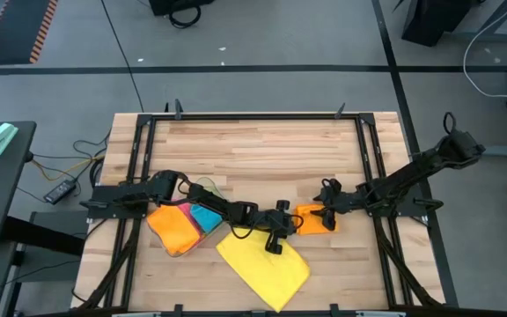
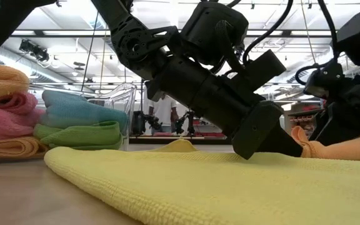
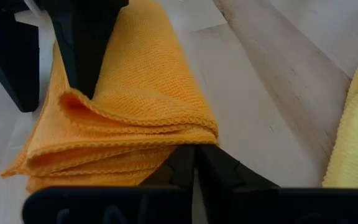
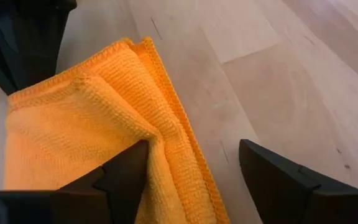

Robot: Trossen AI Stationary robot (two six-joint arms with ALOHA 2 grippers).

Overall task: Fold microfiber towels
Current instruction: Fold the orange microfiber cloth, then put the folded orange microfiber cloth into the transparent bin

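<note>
Yellow towel (image 1: 264, 265) at front edge | orange towel (image 1: 311, 218) between pincers

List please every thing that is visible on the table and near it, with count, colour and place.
Folded towel: one, orange, on the table between both grippers.
Flat towel: one, yellow, spread at the table's front edge.
Stacked towels: several, orange, pink, blue, green, at the left in a clear tray.
Table: one, light wood, dark frame.
Left gripper: one, dark, jaws shut, at the orange towel's edge, over the yellow towel.
Right gripper: one, dark, jaws open, at the orange towel's other side.
</note>
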